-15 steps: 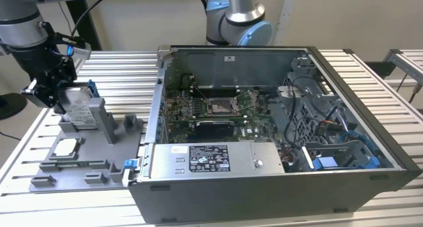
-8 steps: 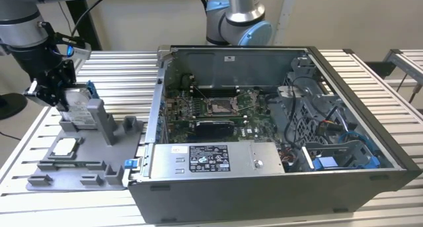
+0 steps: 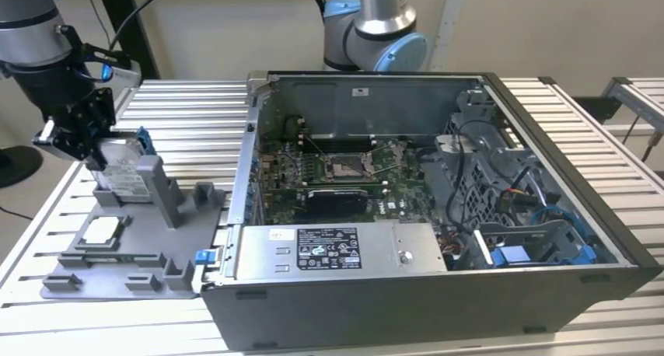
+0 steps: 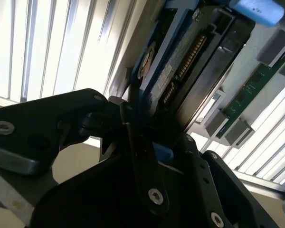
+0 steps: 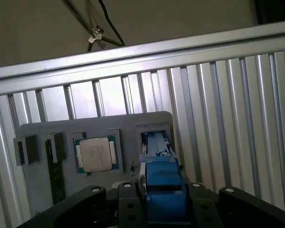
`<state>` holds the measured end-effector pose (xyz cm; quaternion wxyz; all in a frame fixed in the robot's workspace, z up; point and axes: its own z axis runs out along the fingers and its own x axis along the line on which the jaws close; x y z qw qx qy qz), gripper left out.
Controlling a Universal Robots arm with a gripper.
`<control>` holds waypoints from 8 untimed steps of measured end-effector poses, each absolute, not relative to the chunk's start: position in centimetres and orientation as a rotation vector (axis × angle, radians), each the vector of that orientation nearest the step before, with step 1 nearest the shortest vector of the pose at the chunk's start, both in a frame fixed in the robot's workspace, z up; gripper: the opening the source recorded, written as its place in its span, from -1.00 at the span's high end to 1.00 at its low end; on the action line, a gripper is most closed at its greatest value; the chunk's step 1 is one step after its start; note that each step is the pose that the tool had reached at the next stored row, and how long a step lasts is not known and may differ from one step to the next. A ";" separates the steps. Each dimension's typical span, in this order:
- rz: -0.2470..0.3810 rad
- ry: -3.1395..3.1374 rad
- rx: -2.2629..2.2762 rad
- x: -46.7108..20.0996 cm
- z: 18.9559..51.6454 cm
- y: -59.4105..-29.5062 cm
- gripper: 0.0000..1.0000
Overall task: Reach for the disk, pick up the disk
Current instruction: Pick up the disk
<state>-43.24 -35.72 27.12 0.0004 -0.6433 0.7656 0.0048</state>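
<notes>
While the disk (image 3: 123, 174) stands on edge in a slot of the grey holder (image 3: 114, 277), at the exterior view's left beside the open computer case (image 3: 436, 301), the gripper (image 3: 96, 155) is placed over its upper edge. The jaws are judged to be pinching the disk across its flat faces. In the second wrist view one finger (image 4: 138, 161) lies flat against its side, and in the first wrist view the blue rail (image 5: 162, 187) is framed between both fingers.

For a clean pick, the grip is best kept square and centred on the rail. The lift is best made straight along the slot, so that the disk is not jammed against the holder's posts. Tilt is to be avoided, and the chip (image 5: 96, 154) seated nearby on the holder is not to be disturbed.
</notes>
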 end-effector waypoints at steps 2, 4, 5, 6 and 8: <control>0.015 2.404 -2.020 -43.2 27.1 -35.7 1.00; 0.015 2.404 -2.021 -43.2 26.9 -35.7 1.00; 0.015 2.404 -2.021 -43.2 26.8 -35.7 1.00; 0.015 2.404 -2.021 -43.2 26.6 -35.7 1.00; 0.015 2.404 -2.021 -43.2 26.2 -35.7 1.00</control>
